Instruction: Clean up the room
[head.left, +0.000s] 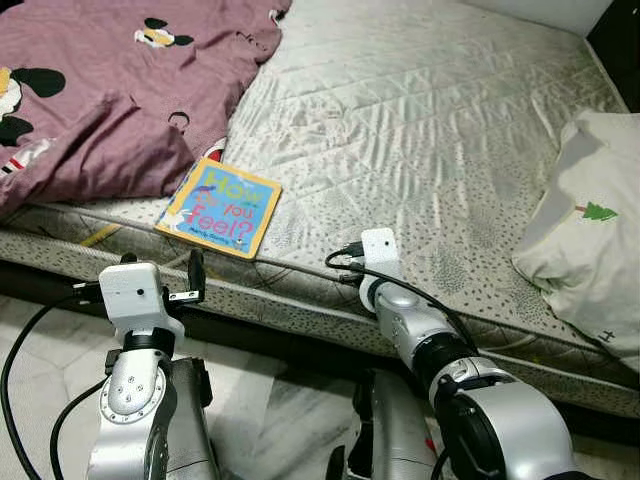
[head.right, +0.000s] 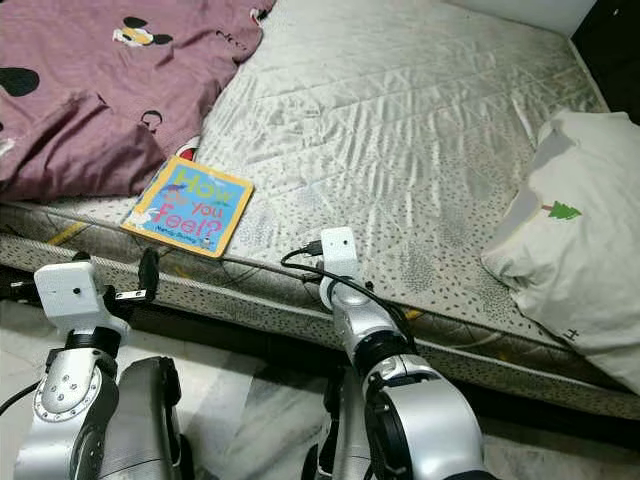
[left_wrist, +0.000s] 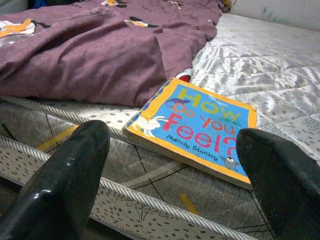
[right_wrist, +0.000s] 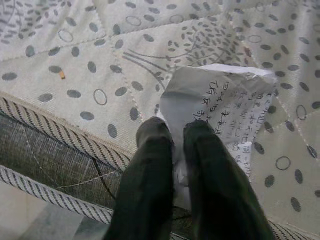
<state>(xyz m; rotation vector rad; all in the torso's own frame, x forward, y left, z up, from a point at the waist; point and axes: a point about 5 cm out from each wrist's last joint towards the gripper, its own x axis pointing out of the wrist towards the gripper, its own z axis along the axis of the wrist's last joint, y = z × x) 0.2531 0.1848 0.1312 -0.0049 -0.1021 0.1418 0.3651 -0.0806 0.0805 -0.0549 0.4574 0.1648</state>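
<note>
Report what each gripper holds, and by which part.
Right gripper: shut on the crumpled paper, pinching its near edge. Left gripper: open before the book, holding nothing.

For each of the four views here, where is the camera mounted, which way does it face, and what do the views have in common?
Left eye: on the head, looking forward and down at the mattress, book, blanket, pillow; both silver arms show.
Right eye: same head, same scene, offset sideways.
Left wrist: looks along the open left gripper at the book and blanket from the mattress edge.
Right wrist: looks along the right gripper, shut on a printed paper lying on the mattress.
Shared: book in both eye views and the left wrist view.
</note>
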